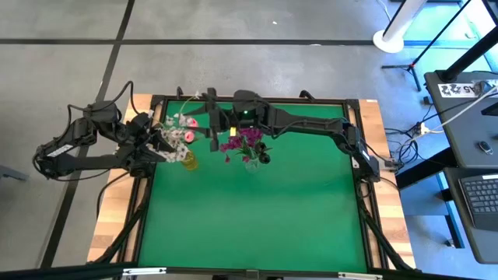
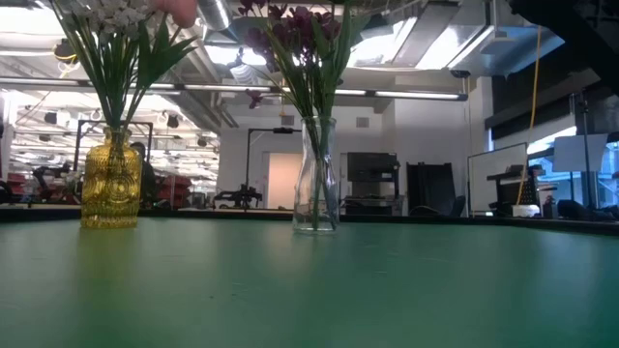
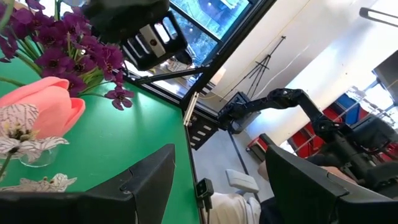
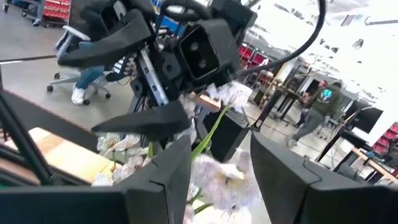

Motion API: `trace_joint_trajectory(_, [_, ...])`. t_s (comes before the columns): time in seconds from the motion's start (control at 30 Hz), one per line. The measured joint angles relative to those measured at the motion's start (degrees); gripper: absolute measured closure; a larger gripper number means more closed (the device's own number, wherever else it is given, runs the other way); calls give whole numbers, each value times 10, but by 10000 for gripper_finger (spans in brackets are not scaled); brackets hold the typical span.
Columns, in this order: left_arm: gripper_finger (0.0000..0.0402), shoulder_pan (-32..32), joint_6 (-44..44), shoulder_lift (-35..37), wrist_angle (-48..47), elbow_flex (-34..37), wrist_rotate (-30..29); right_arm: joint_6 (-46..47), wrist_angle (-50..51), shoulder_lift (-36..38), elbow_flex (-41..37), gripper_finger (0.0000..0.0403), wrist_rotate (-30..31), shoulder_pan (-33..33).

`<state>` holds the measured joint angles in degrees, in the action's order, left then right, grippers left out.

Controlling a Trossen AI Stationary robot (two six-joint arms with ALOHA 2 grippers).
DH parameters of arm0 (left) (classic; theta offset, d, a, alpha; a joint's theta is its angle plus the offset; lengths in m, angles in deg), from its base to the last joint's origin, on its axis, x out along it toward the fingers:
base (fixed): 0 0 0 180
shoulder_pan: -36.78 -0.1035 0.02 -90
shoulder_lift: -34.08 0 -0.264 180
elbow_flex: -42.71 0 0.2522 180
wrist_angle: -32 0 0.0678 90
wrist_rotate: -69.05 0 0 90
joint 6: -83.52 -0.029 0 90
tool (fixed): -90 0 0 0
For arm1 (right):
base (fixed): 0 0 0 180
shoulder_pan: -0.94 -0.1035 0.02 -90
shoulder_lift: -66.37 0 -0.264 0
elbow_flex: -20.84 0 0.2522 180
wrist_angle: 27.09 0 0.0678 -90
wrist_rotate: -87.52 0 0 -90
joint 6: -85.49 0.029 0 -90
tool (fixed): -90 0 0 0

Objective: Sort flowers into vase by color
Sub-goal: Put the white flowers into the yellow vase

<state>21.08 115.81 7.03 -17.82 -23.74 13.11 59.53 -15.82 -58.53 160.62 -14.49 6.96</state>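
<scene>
A yellow glass vase stands upright on the green mat at the far left and holds white and pale pink flowers. To its right, a clear vase holds magenta-purple flowers. My left gripper is open beside the white and pink bunch. My right gripper is open above the yellow vase's flowers. A green stem with white blooms runs through the gap between its fingers. My right gripper has the green stem close to one finger, with a wide gap left between the fingers. I cannot tell whether that finger touches the stem. My left gripper touches nothing.
The green mat has free room over its middle and near half. A black frame and wooden borders run around it. Both arms crowd the far left corner above the vases. People show in the room beyond.
</scene>
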Motion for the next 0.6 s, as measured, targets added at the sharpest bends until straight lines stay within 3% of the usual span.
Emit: trace_joint_trajectory(0.6, [157, 0, -11, 0, 1, 0, 1, 0, 26, 0, 0, 237, 4, 1])
